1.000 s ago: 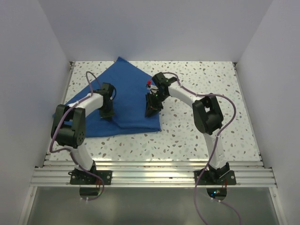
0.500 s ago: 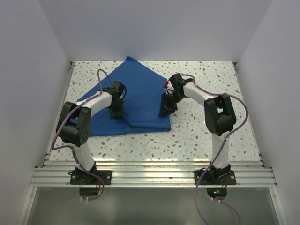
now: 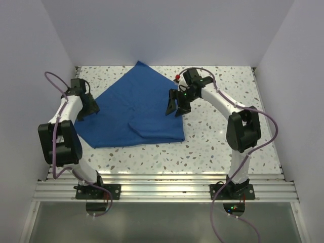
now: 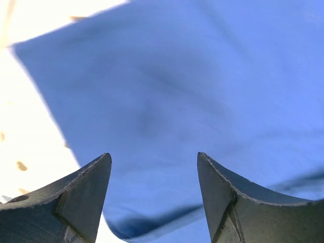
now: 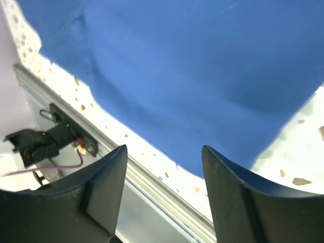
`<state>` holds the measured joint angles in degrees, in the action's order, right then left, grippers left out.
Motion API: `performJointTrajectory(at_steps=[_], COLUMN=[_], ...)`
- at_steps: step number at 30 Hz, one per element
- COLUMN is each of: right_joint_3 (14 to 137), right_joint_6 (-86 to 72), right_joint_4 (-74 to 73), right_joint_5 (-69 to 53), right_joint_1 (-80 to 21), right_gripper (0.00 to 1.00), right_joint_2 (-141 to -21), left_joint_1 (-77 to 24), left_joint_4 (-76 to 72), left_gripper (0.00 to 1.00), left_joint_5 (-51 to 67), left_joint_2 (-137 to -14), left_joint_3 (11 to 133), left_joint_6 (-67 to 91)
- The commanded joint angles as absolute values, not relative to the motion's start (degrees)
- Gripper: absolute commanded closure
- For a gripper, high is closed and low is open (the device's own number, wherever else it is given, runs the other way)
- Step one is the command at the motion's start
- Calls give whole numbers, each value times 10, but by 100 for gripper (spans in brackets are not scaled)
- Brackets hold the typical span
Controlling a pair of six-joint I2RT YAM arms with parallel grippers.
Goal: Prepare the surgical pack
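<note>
While the drape [image 3: 136,106] lies spread left of centre on the table [image 3: 217,142], one fold lapped near its front edge, the top view suggests gripping corners low and pulling outward evenly. Left wrist: the left gripper [image 4: 154,157] hangs wide and empty over the drape's left edge. Right wrist: the right gripper [image 5: 164,149] stands parted, empty, near the right edge.

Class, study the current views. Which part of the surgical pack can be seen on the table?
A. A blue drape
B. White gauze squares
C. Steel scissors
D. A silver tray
A: only the drape shows on the table, spread out with one fold near its front edge. No other part of the pack appears in any view.
</note>
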<state>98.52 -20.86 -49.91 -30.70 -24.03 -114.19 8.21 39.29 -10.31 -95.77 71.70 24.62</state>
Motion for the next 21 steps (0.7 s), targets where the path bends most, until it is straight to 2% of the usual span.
performJointTrajectory(at_steps=[1, 6, 12, 21], right_joint_3=[936, 840, 761, 748], right_joint_6=[-219, -243, -233, -203], right_joint_4=[-468, -383, -361, -392], right_joint_5=[-335, -366, -364, -339], right_joint_1=[-272, -287, -286, -282], right_gripper=[35, 27, 20, 17], right_joint_2=[-1073, -1013, -963, -951], left_joint_1=[139, 199, 231, 235], left_joint_4=[352, 319, 271, 262], left_gripper=[28, 29, 27, 26], left_joint_5=[-134, -177, -170, -214], left_joint_2=[-969, -1023, -1076, -1157], left_joint_3=[705, 720, 740, 774], left_joint_6=[246, 197, 150, 122])
